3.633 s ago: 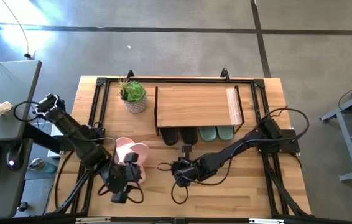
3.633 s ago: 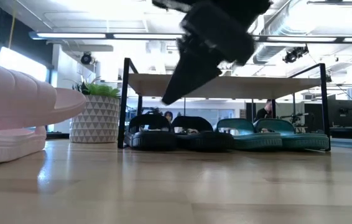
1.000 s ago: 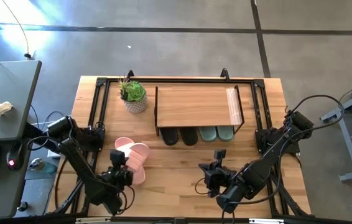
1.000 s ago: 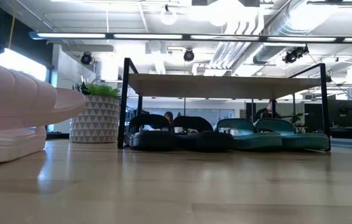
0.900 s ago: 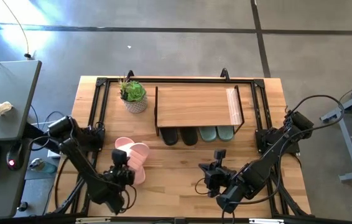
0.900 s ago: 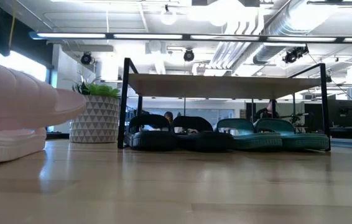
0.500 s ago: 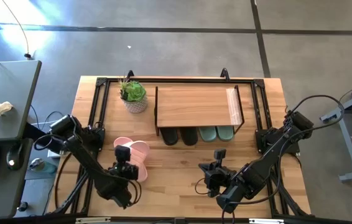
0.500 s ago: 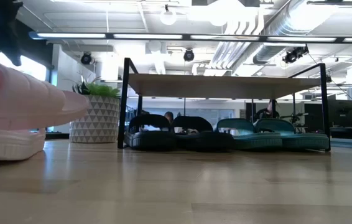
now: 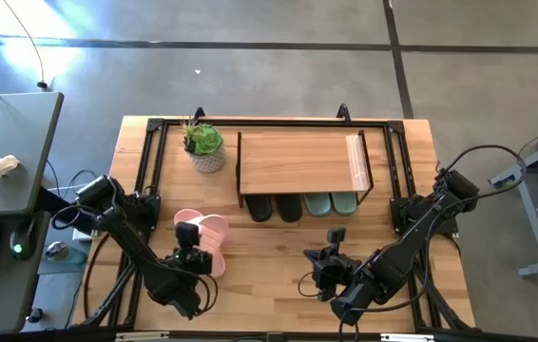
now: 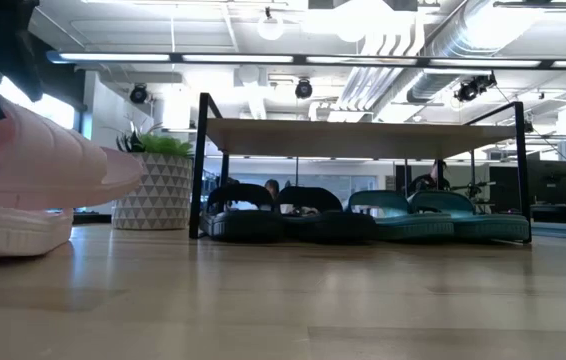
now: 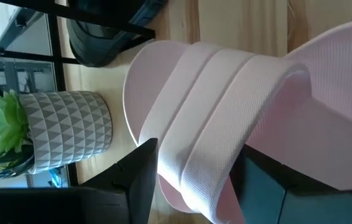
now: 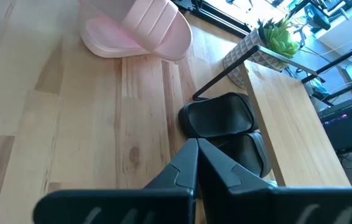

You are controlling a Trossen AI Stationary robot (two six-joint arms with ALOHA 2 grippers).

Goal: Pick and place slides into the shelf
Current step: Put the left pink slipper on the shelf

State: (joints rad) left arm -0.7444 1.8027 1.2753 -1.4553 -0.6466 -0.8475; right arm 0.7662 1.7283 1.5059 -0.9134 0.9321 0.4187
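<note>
One pink slide's strap (image 11: pixel 207 118) sits between the open left pincer's (image 11: pixel 191 177) fingers.

Pink slides (image 9: pixel 202 237), black pair (image 9: pixel 275 207), sage-green pair (image 9: pixel 332 203)

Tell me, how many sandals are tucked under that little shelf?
4: two black slides on its left half, two green slides on its right, side by side under the shelf.

Wooden table (image 9: pixel 278 271): shelf (image 9: pixel 299 161), planter (image 9: pixel 205 149), pink slides (image 9: pixel 202 239).
</note>
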